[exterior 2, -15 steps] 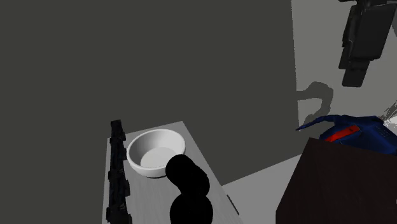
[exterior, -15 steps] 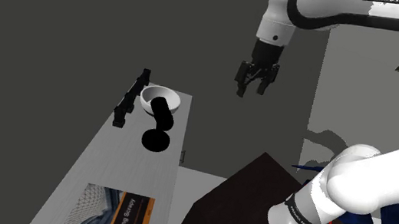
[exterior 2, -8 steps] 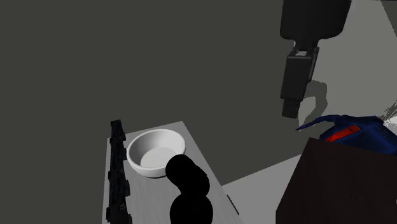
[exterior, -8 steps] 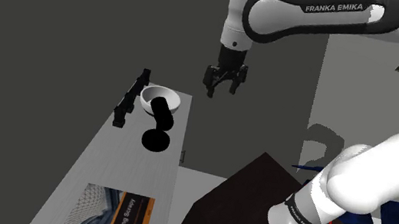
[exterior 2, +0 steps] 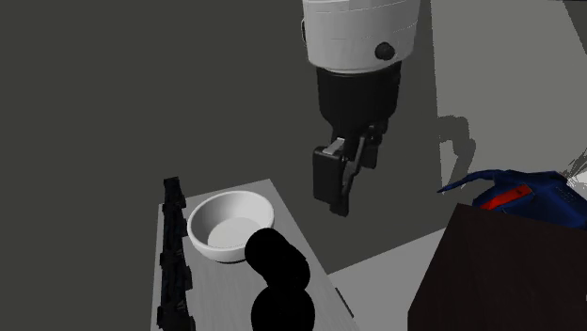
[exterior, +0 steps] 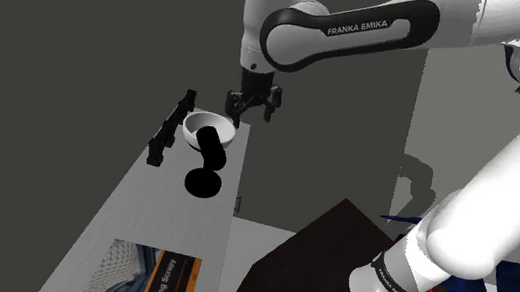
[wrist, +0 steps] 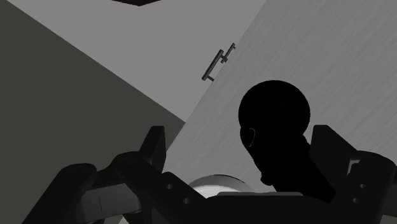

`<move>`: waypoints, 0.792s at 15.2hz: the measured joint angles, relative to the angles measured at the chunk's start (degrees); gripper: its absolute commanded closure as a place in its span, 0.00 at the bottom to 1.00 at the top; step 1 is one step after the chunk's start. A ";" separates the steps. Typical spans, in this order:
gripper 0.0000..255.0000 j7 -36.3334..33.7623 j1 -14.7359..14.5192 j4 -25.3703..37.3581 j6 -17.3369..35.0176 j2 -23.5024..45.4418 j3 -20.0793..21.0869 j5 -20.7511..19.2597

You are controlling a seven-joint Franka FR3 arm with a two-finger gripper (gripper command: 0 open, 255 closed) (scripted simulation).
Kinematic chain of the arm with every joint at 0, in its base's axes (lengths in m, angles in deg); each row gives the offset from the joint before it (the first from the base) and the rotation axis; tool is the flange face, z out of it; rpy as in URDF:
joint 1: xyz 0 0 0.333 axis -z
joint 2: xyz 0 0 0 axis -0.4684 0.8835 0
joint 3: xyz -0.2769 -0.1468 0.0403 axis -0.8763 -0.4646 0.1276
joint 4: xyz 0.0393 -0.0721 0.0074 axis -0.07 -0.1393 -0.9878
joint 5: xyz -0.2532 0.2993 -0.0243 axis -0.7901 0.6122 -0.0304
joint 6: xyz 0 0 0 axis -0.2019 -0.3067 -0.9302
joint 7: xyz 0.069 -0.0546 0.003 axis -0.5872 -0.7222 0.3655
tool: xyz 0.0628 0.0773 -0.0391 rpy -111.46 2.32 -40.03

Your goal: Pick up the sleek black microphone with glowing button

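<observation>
The black microphone [exterior: 212, 150] leans on its round black base [exterior: 204, 183] on a grey cabinet top [exterior: 153, 224], right against a white bowl [exterior: 193, 128]. No glowing button is visible on it. My gripper [exterior: 252, 111] hangs open in the air just to the right of the bowl, a short way beyond the microphone. From the second exterior view the gripper [exterior 2: 337, 197] hovers to the right of the bowl [exterior 2: 235, 197], above the microphone [exterior 2: 277, 259]. In the wrist view the microphone [wrist: 275, 114] is a black silhouette ahead of the spread fingers, touching neither.
A long knobbly black object [exterior: 169, 132] lies along the cabinet's far-left edge. A printed book [exterior: 160, 278] lies at the near end. A drawer handle [wrist: 218, 62] sits on the cabinet's side. The dark brown stand [exterior: 315, 267] and a blue-and-red object [exterior 2: 517, 197] are at right.
The arm has swung to the shoulder view's left and lower, carrying the gripper from over the floor to just short of the bowl's rim. The fingers stay open; the microphone has not moved.
</observation>
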State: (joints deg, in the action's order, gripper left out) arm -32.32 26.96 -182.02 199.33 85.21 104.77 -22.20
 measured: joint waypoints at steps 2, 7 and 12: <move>0.00 -2.89 -0.87 3.71 0.39 4.93 0.33 -3.23; 0.00 -8.55 -4.28 15.73 -1.22 17.58 -0.40 -10.98; 0.00 -11.76 -8.20 27.36 -3.45 28.64 -2.27 -16.53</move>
State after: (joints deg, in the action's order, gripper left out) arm -44.07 18.77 -154.66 195.88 113.84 102.49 -38.74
